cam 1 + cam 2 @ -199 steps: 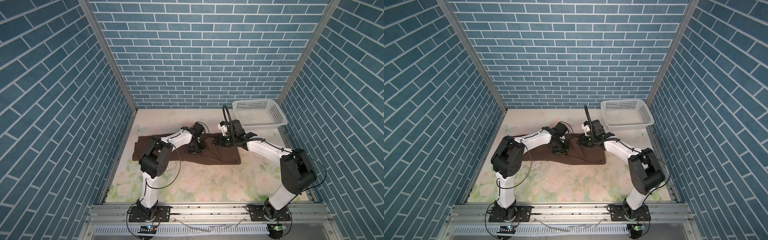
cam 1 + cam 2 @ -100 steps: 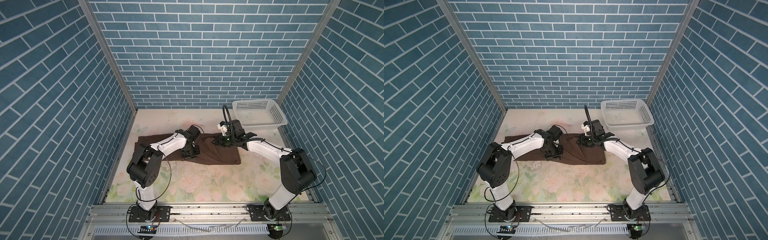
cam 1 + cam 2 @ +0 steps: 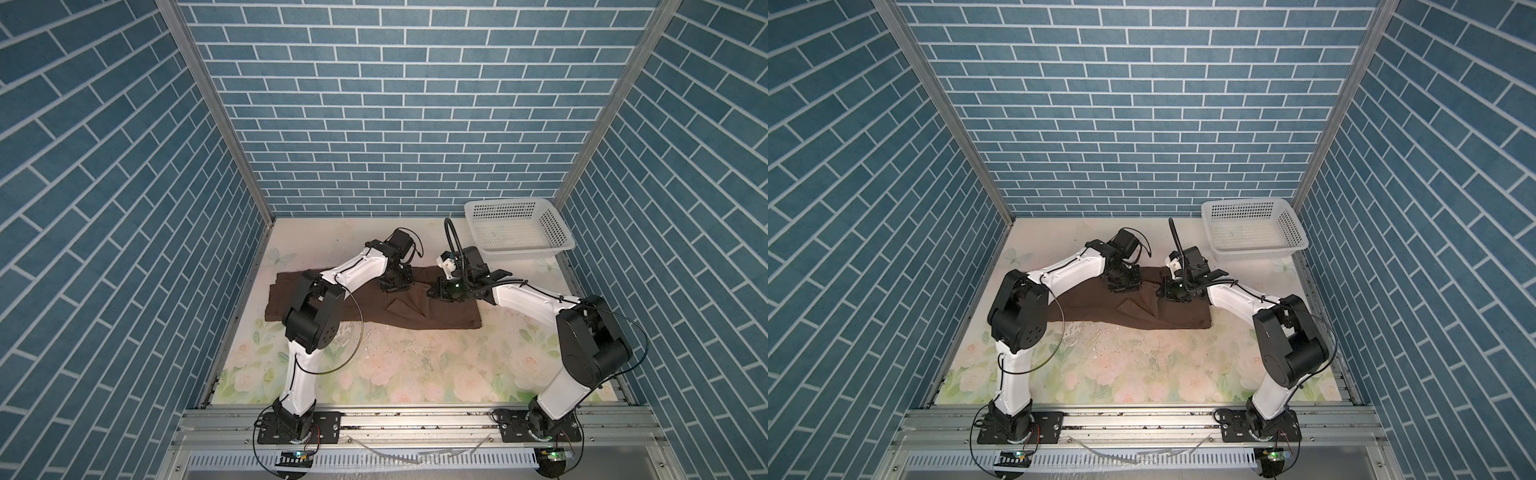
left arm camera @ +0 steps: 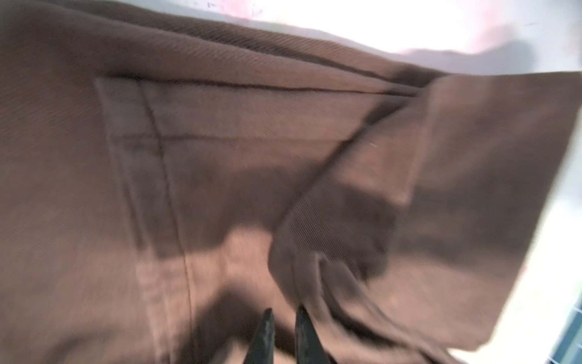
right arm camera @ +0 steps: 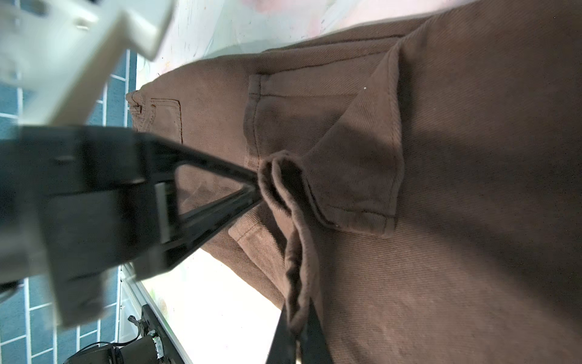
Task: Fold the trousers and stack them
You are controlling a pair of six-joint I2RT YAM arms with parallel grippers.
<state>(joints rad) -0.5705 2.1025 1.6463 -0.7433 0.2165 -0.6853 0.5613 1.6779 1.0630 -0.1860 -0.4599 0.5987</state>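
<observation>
Floral surface: left pincer is parted slightly but closing, the trousers ahead; right pincer stays clamped on them, fold likely laid.

Trousers: brown woven cloth, matt, with fine diagonal twill ribs and stitched seams.
Basket: hard white perforated plastic, smooth, slight sheen.
Bench: matt floral-printed covering, scuffed and speckled.
Arm shells: smooth glossy white plastic; joints matt black.
Front rail: bare brushed metal.
Walls: matt brick-pattern print, fine-grained.
</observation>
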